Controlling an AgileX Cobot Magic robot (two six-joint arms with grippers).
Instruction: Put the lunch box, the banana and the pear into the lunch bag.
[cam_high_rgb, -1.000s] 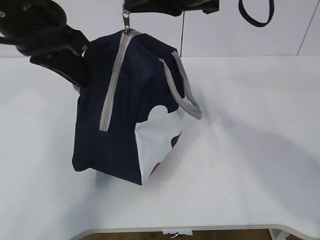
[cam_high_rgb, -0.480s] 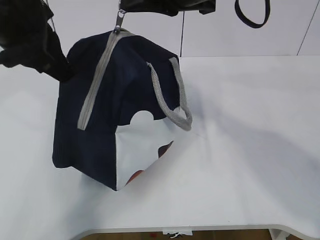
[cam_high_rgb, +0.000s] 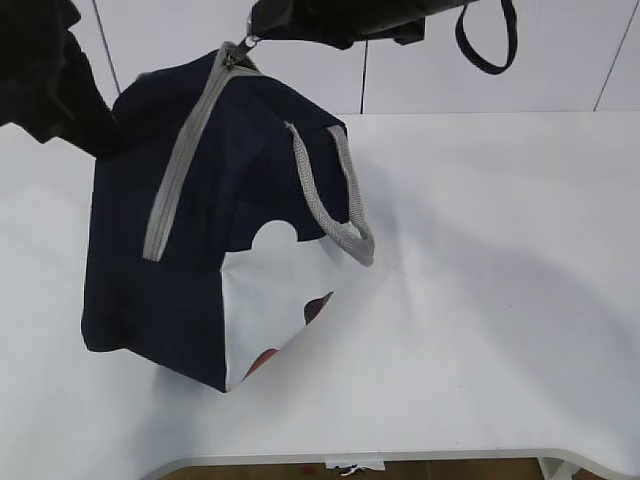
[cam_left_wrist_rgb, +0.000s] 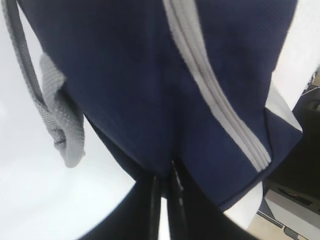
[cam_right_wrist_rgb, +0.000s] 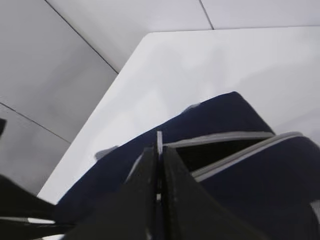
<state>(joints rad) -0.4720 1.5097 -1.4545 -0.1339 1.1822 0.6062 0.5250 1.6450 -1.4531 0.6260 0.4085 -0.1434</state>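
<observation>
From my remote station I see the lunch bag (cam_high_rgb: 200, 240) lifted and tilted above the white bench (cam_high_rgb: 480, 300), its lower corner close to the surface; I cannot tell whether it touches. The right gripper (cam_right_wrist_rgb: 159, 150) sits at the top of the bag, jaws pressed together on the metal zipper pull (cam_high_rgb: 243, 50), with the grey zipper (cam_high_rgb: 185, 150) running down the navy face from there. In the right wrist view a short stretch of the zipper beside the pull stands parted, showing a dark gap. The left gripper (cam_left_wrist_rgb: 165, 182) has its jaws narrowed on a fold of navy fabric at the bag's upper left side. One grey webbing handle (cam_high_rgb: 335, 190) hangs loose over the white side panel (cam_high_rgb: 270, 300), which carries reddish marks near its lower edge. The lunch box, banana and pear show in no view.
</observation>
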